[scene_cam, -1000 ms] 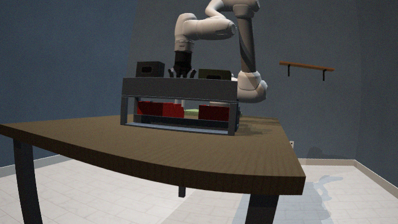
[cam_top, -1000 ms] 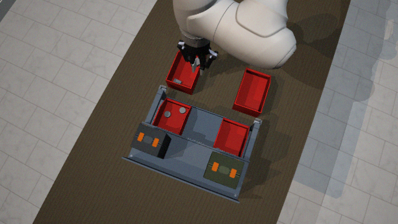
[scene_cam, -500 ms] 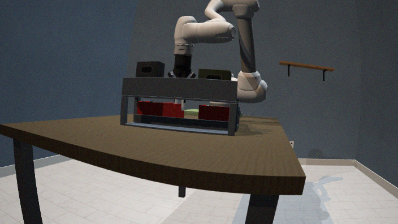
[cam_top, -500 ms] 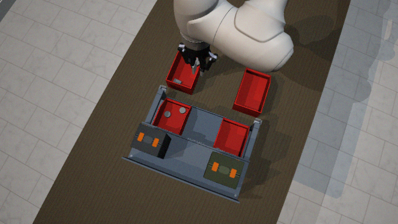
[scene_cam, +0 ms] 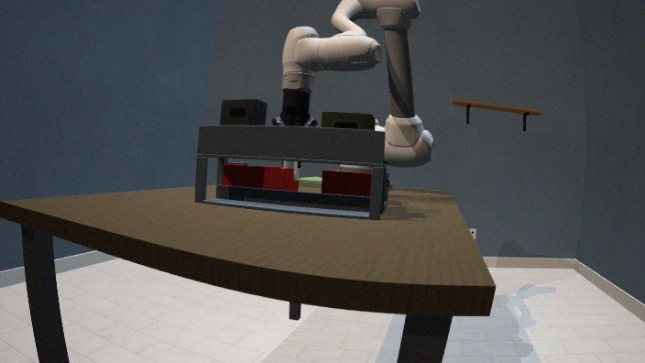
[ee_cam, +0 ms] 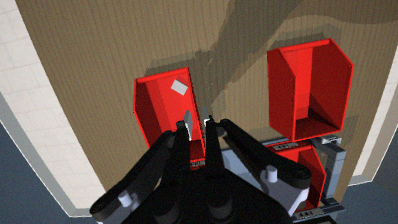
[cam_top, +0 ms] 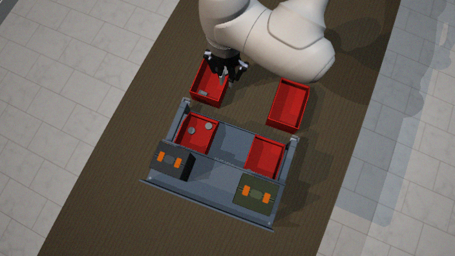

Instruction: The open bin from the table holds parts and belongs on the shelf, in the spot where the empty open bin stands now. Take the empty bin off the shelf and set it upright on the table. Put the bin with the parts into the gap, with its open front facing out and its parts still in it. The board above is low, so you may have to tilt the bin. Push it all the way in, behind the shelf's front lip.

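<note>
A red open bin (cam_top: 208, 85) with a small grey part (cam_top: 203, 93) stands on the table behind the shelf (cam_top: 223, 161). My gripper (cam_top: 225, 79) hangs over the bin's right wall. In the wrist view the fingers stand narrowly apart, one on each side of that wall, with a small gap on both sides. The bin (ee_cam: 165, 112) and its part (ee_cam: 179, 87) show there too. An empty red bin (cam_top: 288, 105) stands upright on the table to the right. The middle of the shelf's lower board (cam_top: 231, 143) is an open gap.
The shelf holds a red bin with two grey discs (cam_top: 197, 132) on the left and another red bin (cam_top: 265, 156) on the right. A black case (cam_top: 171, 160) and a green case (cam_top: 256, 194) sit on the top board. The shelf (scene_cam: 290, 170) hides only part of my fingers in the exterior view.
</note>
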You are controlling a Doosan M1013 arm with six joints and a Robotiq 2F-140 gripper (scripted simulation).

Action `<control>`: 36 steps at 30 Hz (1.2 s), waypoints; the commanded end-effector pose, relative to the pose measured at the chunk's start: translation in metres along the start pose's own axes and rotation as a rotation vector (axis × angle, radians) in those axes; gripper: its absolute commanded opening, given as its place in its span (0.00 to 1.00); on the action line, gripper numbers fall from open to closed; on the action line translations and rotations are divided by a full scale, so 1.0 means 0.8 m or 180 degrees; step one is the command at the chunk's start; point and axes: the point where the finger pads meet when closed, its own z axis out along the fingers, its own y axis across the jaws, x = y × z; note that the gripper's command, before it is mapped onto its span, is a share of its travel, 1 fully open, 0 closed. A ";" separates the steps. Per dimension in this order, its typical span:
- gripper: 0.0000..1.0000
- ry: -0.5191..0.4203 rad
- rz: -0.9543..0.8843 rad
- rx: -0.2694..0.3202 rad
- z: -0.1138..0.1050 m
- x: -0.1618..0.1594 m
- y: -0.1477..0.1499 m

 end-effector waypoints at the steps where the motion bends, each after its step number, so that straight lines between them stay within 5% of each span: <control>1: 0.24 0.0000 0.0000 -0.0001 0.000 0.000 0.000; 5: 0.24 0.0000 0.0000 -0.0001 0.000 0.000 0.000; 6: 0.10 0.0000 0.0000 -0.0001 0.000 0.000 0.000; 36: 0.10 0.0000 0.0000 -0.0001 0.000 0.000 0.000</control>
